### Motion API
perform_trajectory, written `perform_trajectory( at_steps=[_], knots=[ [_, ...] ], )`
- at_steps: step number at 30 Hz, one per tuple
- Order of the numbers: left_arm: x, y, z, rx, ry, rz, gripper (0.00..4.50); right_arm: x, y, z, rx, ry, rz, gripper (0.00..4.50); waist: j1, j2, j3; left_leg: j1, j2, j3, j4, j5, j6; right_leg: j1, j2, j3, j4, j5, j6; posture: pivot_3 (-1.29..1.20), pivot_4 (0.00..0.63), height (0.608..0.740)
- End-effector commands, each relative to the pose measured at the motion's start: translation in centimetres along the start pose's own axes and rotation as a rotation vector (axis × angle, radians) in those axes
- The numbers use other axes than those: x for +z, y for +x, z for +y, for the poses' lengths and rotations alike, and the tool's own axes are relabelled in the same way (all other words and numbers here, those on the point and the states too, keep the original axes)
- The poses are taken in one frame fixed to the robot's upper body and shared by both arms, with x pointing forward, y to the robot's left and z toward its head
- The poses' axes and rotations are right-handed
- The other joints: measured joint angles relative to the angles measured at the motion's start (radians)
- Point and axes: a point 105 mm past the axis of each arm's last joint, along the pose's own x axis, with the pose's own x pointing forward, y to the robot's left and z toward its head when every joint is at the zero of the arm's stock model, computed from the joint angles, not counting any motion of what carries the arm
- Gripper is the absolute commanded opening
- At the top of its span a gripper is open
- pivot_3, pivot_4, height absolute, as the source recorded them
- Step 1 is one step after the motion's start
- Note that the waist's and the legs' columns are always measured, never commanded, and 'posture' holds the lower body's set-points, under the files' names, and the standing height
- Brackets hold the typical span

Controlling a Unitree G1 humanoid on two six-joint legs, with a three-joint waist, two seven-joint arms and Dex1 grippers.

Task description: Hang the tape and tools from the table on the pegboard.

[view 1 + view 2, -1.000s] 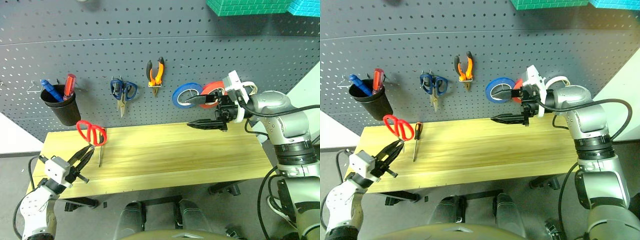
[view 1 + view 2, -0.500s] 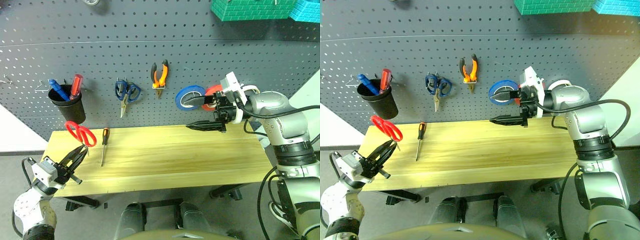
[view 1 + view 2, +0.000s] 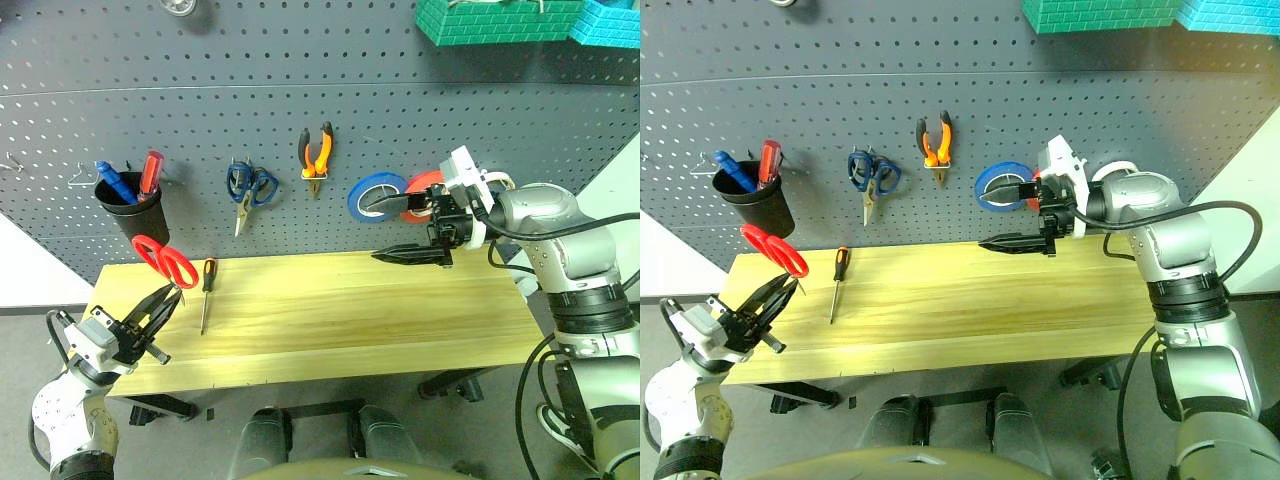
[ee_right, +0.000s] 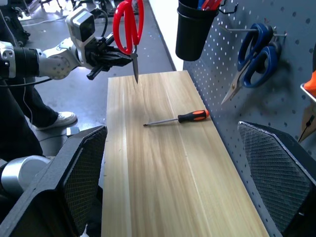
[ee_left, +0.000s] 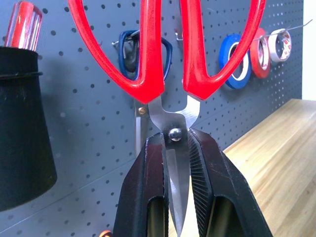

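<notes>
Pegboard [image 3: 420,140] has tape rolls [image 3: 375,195] and pliers [image 3: 316,150] up — left gripper [image 5: 177,163] pinches red scissors [image 3: 163,262] just below it, right gripper [image 3: 405,228] gapes empty, screwdriver [image 3: 206,292] waits on the table [image 3: 350,310].

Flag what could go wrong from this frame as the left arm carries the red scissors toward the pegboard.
The left gripper pinches the red-handled scissors by the blades just below the pivot, handles up, so they could swivel or slip. The nearest pegboard space is crowded by the black cup and the blue-handled scissors, so the handles might knock them.

Left tool [image 5: 178,163] clamping red-handled scissors [image 5: 168,54]
</notes>
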Motion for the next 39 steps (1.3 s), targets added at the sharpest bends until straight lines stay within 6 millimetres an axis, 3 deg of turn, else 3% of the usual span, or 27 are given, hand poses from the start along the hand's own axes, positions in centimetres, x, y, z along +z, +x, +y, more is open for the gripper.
perform_trajectory(
  at_steps=[1,16,20,23,30,39],
  knots=[
    [0.7,0.3,0.2,-0.001,0.018,-0.018,0.27,0.8,-0.1,0.3,0.009,-0.043,0.003,4.50,0.000,0.000,0.000,0.000,0.000,0.000,0.000,0.000,0.000,0.000,0.000,0.000,0.000,0.000,0.000,0.12,0.068,0.740],
    [1.6,1.7,1.0,0.029,0.001,-0.048,0.27,0.3,0.2,0.4,0.005,-0.033,0.007,4.50,0.000,0.000,0.000,0.000,0.001,0.000,0.000,0.000,0.000,0.000,0.001,0.000,0.000,0.000,0.000,0.12,0.071,0.740],
    [4.5,5.5,-1.0,-0.021,0.019,-0.096,0.27,0.2,0.2,0.5,0.006,-0.031,0.008,4.50,0.003,-0.001,-0.001,0.000,0.002,0.000,0.000,0.000,0.000,0.000,0.002,0.000,0.000,0.000,0.000,0.12,0.072,0.740],
    [5.5,7.2,-2.3,-0.027,0.011,-0.097,0.27,0.0,0.2,0.6,0.003,-0.034,0.017,4.50,0.003,0.000,-0.001,0.000,0.002,0.000,0.001,0.000,0.000,0.001,0.002,0.000,0.001,0.000,0.000,0.12,0.074,0.740],
    [5.1,8.0,-3.3,0.011,-0.007,-0.055,0.27,-0.2,0.2,0.6,0.003,-0.033,0.025,4.50,0.000,0.000,-0.002,0.002,0.004,0.001,0.000,0.000,0.000,0.001,0.006,0.001,0.002,0.000,0.000,0.12,0.075,0.740],
    [4.3,10.1,-2.4,0.105,-0.024,0.007,0.27,-0.3,0.4,0.7,0.004,-0.030,0.027,4.50,0.002,0.000,-0.002,0.002,0.004,0.001,0.001,0.000,0.000,0.001,0.006,0.001,0.002,0.000,0.000,0.12,0.077,0.740]
  ],
)
